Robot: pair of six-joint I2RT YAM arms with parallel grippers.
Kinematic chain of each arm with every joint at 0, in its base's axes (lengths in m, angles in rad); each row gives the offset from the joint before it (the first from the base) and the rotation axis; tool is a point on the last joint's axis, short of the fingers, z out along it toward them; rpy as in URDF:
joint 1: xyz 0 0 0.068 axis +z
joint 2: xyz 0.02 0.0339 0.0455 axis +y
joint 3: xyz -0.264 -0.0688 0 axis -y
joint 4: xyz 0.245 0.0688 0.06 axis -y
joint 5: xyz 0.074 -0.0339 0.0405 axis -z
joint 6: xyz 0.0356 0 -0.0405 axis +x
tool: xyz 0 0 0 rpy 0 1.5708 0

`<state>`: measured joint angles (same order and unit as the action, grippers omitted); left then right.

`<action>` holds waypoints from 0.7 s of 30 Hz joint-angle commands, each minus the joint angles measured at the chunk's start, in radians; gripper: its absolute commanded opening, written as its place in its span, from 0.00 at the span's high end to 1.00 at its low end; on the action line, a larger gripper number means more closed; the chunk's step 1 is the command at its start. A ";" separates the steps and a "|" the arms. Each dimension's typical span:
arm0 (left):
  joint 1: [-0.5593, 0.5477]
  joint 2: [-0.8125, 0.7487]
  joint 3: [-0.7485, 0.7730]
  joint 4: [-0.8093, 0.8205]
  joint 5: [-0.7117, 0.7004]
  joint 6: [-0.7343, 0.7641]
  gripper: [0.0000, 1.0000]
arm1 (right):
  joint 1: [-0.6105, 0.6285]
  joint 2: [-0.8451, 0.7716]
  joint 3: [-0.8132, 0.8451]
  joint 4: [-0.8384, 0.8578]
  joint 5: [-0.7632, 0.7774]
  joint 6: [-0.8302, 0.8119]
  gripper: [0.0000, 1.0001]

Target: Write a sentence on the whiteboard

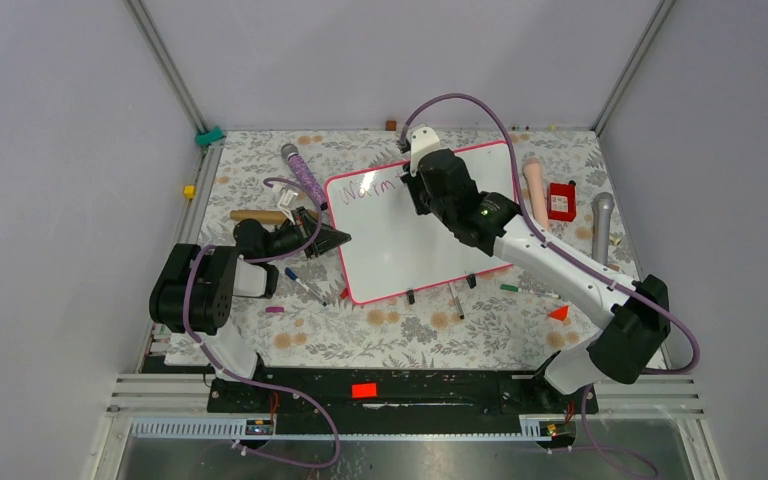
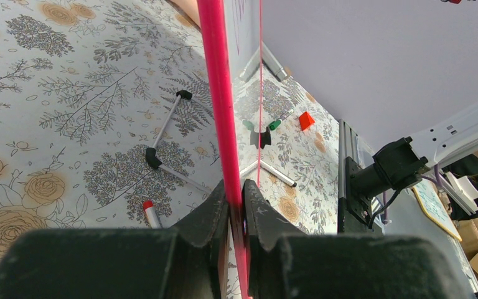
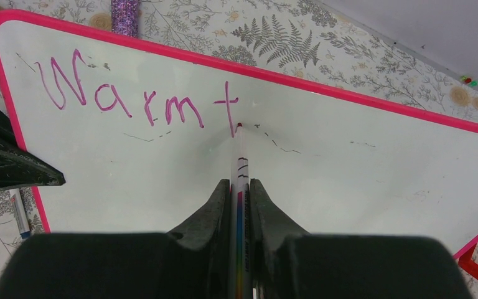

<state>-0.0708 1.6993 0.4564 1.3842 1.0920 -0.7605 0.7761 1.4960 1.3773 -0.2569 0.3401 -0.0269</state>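
Sentence (image 3: 131,99) at "Warmt" only, top left of the whiteboard (image 3: 348,162) mid-table (image 1: 400,330). Right claw (image 3: 239,187) clamped on the marker (image 3: 239,156), tip at the t's foot. Left claw (image 2: 236,199) pinching the board's pink edge (hold firm). Lift, then start the h just beside, pressing lightly.

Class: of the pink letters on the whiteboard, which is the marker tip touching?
The t, rightmost letter: the marker tip meets the foot of its stem. W, a, r and m lie clear to its left.
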 commanded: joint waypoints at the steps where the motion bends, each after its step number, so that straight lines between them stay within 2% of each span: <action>1: -0.003 -0.001 0.013 0.086 0.011 0.075 1.00 | -0.012 -0.044 0.050 0.015 0.012 -0.011 1.00; 21: -0.003 0.000 0.015 0.086 0.012 0.072 1.00 | -0.049 0.034 0.123 0.015 -0.011 -0.012 1.00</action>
<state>-0.0708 1.6993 0.4568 1.3849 1.0924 -0.7609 0.7383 1.5085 1.4551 -0.2577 0.3382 -0.0299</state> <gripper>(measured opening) 0.101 0.153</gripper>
